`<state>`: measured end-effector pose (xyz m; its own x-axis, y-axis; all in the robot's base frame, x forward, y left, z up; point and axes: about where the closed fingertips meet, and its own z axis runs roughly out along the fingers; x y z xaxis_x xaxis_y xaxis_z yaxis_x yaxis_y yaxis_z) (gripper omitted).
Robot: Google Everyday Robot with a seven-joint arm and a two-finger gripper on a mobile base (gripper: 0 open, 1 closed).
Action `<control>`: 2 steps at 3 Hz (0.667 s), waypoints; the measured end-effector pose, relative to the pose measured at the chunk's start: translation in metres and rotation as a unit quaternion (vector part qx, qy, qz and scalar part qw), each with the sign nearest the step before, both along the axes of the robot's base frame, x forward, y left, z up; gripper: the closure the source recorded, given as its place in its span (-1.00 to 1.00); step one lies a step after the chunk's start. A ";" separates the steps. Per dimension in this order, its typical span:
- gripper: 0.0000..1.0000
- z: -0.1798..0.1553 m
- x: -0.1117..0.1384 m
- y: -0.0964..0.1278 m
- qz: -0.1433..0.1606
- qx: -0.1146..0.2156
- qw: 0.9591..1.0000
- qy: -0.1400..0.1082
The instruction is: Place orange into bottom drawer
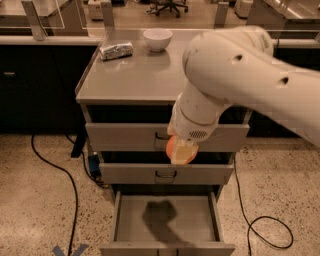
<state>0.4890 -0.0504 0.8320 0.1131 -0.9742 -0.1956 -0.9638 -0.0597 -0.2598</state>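
Grey bottom drawer (195, 220) open, tool (182, 151) gripping orange (172, 147) above it, white bowl (157, 39) behind

Lab-type workroom: grey metal drawer cabinet (135, 80), dark counters (35, 85) behind, office chair (170, 6), speckled floor (35, 210) with loose cables (74, 190). Gripper (181, 150) hangs before the cabinet front, clamping the orange (172, 146).

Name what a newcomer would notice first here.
The big white arm fills the right side, its gripper shut on the orange in front of the upper drawers. Below, the bottom drawer stands pulled open; a white bowl and a silvery packet sit at the cabinet top's back.
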 end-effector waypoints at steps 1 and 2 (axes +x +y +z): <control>1.00 -0.041 -0.015 -0.005 -0.011 0.019 0.999 0.025; 1.00 -0.045 -0.017 -0.004 -0.015 0.019 0.999 0.024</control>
<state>0.4723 -0.0548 0.7869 0.0729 -0.9688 -0.2370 -0.9765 -0.0210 -0.2145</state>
